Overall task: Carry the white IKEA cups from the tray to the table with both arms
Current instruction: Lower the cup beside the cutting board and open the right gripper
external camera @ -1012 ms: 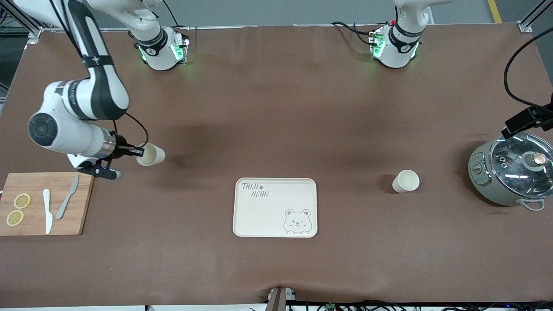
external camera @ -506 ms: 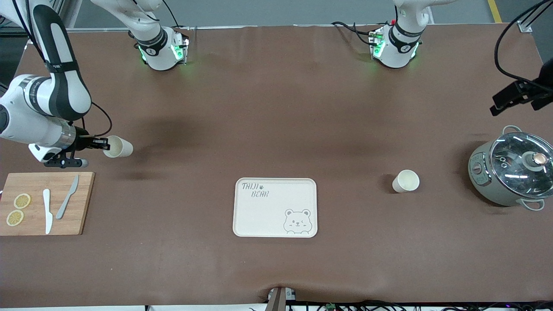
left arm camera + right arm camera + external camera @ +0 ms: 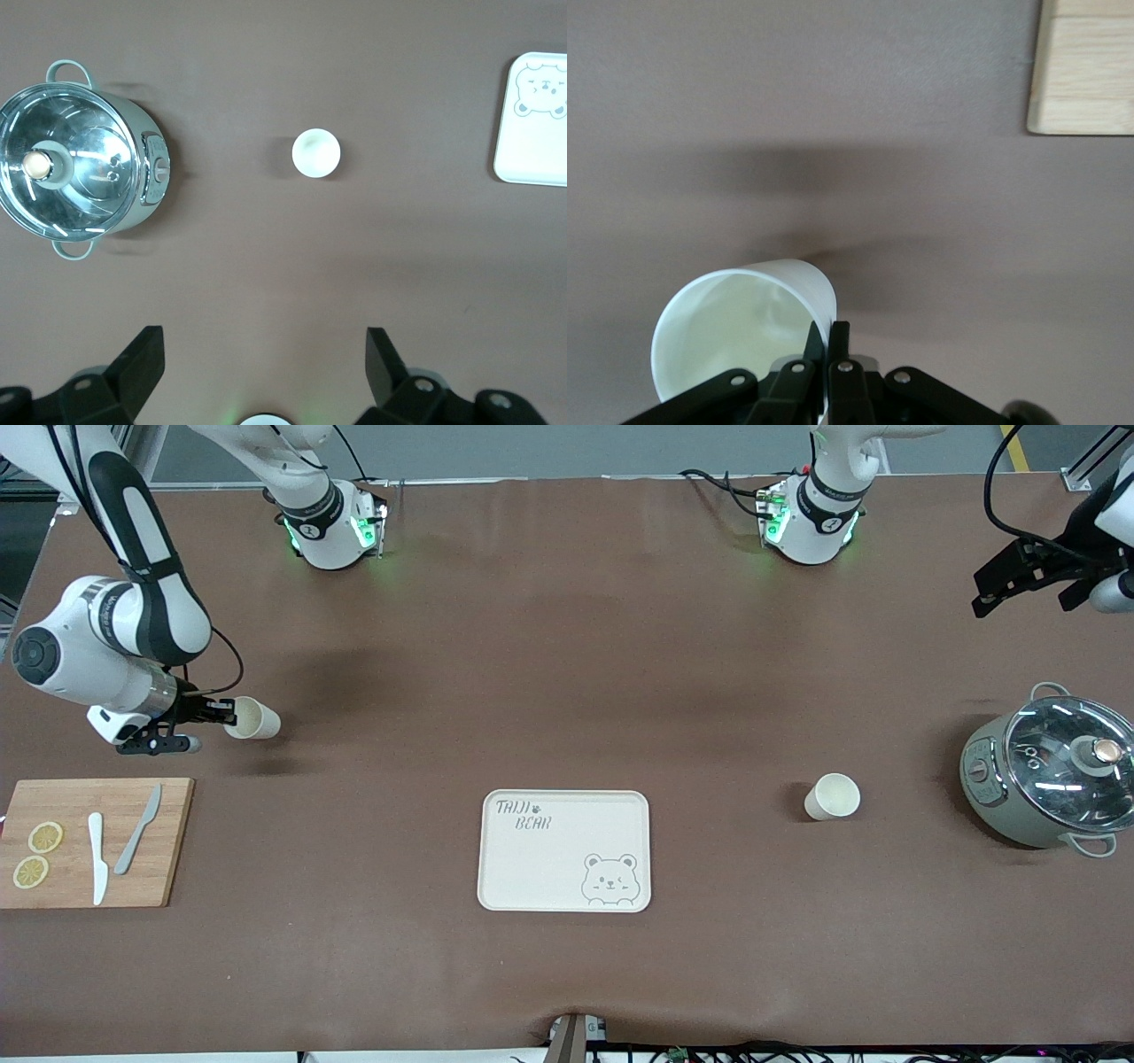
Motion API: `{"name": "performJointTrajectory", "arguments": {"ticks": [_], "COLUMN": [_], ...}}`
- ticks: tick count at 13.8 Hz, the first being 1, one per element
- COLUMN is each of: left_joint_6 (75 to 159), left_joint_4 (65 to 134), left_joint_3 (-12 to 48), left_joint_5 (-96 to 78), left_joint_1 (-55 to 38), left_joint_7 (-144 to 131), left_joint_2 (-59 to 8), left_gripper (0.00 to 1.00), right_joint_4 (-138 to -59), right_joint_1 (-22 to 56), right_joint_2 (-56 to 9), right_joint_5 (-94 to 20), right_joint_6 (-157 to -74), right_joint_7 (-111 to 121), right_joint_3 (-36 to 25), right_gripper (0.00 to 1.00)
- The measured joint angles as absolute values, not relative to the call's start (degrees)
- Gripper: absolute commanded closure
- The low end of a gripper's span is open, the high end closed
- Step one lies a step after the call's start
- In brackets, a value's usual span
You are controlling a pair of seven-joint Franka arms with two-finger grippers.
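While pinched by its rim in the right gripper (image 3: 221,710), first cup (image 3: 252,718) hung tilted over bare table (image 3: 567,655), above the cutting board (image 3: 93,841) end. Second cup (image 3: 833,796) stood upright between tray (image 3: 564,850) and pot (image 3: 1050,775). Left gripper (image 3: 261,363) spread wide, empty, high over bare table.

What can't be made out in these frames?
- Held cup: its base, hidden by the right gripper in the right wrist view.
- Left gripper: finger bases cut off by the left wrist view's edge.
- Pot: contents, hidden under its reflective lid.
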State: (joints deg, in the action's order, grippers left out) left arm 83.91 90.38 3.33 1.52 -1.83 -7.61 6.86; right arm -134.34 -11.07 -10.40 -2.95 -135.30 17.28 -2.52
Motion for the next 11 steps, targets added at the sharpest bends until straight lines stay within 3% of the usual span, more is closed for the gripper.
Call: {"name": "performJointTrajectory", "arguments": {"ticks": [2,3,8,11], "left_joint_6": [83.91,83.91,83.99,84.08], "left_joint_4": [91.98,92.52,93.8,94.08], "left_joint_3": [3.32,3.31,3.01,3.01], "left_joint_5": [1.52,1.52,1.52,1.52], "left_joint_1": [-2.79,-2.97,-2.8,-2.85], "left_joint_7": [-7.61,-7.6,-6.76,-6.75], "left_joint_2": [8.6,9.24,9.49,9.07], "left_gripper": [0.0,0.0,0.0,0.0], "right_joint_4": [-134.66,-134.66,-134.63,-132.29], "right_joint_1": [-11.07,-11.07,-11.07,-11.07], "right_joint_2": [-11.04,-11.29,-12.08,-11.9], "right_joint_5": [-2.94,-2.94,-2.94,-2.94], "right_joint_6": [-136.06,-136.21,-136.4,-130.3], "right_joint_7": [17.28,17.29,17.3,17.32], "right_joint_3": [-2.36,-2.34,-2.32,-2.32], "right_gripper": [0.18,0.0,0.0,0.0]}}
